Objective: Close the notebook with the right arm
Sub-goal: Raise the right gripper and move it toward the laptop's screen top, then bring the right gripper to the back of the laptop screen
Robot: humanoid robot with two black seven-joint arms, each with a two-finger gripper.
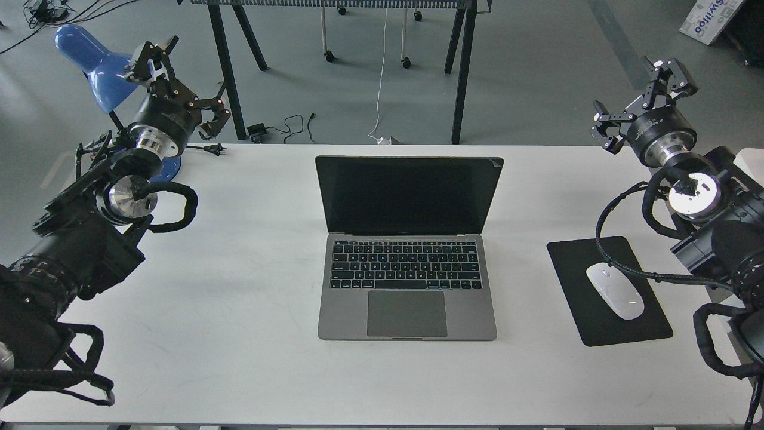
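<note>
inspector a: item one, the notebook. it sits open at the middle of the white counter, base flat, keyboard and trackpad facing the near edge. the screen stands raised toward the far edge and is dark.

inspector b: noted. anything touching it?

inspector a: nothing. both arms are well apart from it, one on each side.

inspector b: right arm?

inspector a: it comes in from the right edge and rises toward the far right corner of the counter. the right claw is at its far end, held up in the air, with its two fingers spread apart and nothing between them. a braided cable loops down from the wrist and passes over the mousepad.

inspector b: and the left side?

inspector a: the left arm comes in from the left edge. the left claw is raised near the far left corner, fingers spread wide, holding nothing. it stands in front of a blue desk lamp, whose base sits at that corner, partly hidden by the arm.

inspector b: other items on the counter?

inspector a: a black mousepad to the right of the notebook, apart from it, with a white mouse lying on it. the mousepad is turned slightly from the counter's edge.

inspector b: beyond the counter?

inspector a: grey floor, the black legs of another table, a white cord hanging down to the floor, and loose black cables near the far edge.

inspector b: status of the lid?

inspector a: up. not yet closed.
</note>
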